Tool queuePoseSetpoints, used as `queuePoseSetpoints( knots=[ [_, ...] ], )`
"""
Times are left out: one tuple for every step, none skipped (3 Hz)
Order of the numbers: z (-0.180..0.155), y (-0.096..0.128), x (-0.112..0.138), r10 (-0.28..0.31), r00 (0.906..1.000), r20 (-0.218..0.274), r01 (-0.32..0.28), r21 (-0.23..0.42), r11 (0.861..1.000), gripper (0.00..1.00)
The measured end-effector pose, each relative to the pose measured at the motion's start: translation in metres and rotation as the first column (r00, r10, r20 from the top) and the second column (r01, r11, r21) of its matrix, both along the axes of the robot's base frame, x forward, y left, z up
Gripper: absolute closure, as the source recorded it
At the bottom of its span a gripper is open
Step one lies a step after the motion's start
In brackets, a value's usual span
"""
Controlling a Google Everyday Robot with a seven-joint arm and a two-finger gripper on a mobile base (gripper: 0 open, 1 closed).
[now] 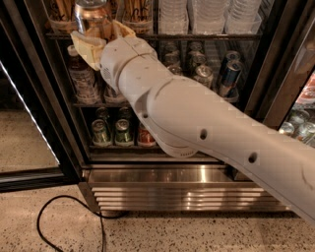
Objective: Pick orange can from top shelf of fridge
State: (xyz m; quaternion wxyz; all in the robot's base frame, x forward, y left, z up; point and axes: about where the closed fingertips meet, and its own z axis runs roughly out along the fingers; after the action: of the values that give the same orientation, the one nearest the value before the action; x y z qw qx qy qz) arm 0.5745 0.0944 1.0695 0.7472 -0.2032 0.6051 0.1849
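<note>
The orange can (91,18), with a silver lid and an orange-tan body, is at the top left, in front of the top shelf (206,36) of the fridge (187,183). My gripper (97,38) reaches up from the lower right on the big white arm. Its yellowish fingers (84,48) sit on either side of the can's lower part and are shut on it. The bottom of the can is hidden behind the fingers.
The open glass door (29,113) stands at the left. Bottles (81,78) and blue cans (229,74) fill the middle rack. Silver-green cans (101,133) and a red can (145,135) stand on the lowest rack. Stacked clear cups (206,15) stand top right. A black cable (64,216) lies on the floor.
</note>
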Motion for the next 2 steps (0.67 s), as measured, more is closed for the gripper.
queuePoseSetpoints(
  knots=[
    [-0.030, -0.015, 0.005, 0.031, 0.9991, 0.028, -0.031, -0.002, 1.000, 1.00],
    [-0.061, -0.034, 0.013, 0.064, 0.9966, 0.051, -0.066, 0.023, 0.998, 1.00]
  ],
)
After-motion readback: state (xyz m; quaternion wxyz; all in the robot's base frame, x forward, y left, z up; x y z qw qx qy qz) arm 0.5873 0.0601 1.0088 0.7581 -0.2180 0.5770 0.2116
